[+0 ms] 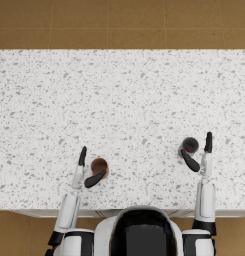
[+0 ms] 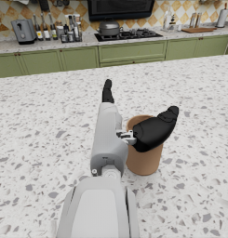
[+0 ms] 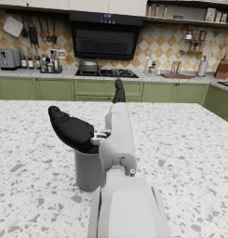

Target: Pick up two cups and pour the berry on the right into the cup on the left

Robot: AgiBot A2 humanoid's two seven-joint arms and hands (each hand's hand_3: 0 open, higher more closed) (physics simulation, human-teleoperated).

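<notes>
Two hands, both open: left hand [image 1: 89, 172] beside brown cup [image 1: 99, 166], right hand [image 1: 198, 154] beside grey cup [image 1: 189, 146]

No readable text, label, brand, number or sign appeared on anything in any of the three views.

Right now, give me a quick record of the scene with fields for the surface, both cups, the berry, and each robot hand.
surface: speckled white counter
left cup: brown cup, upright on the counter
right cup: dark grey cup, upright on the counter
berry: a speck of red shows inside the grey cup; too small to be sure
left robot hand: open beside the brown cup, thumb across its near side
right robot hand: open beside the grey cup, thumb across its near side
cups lifted: not yet
</notes>
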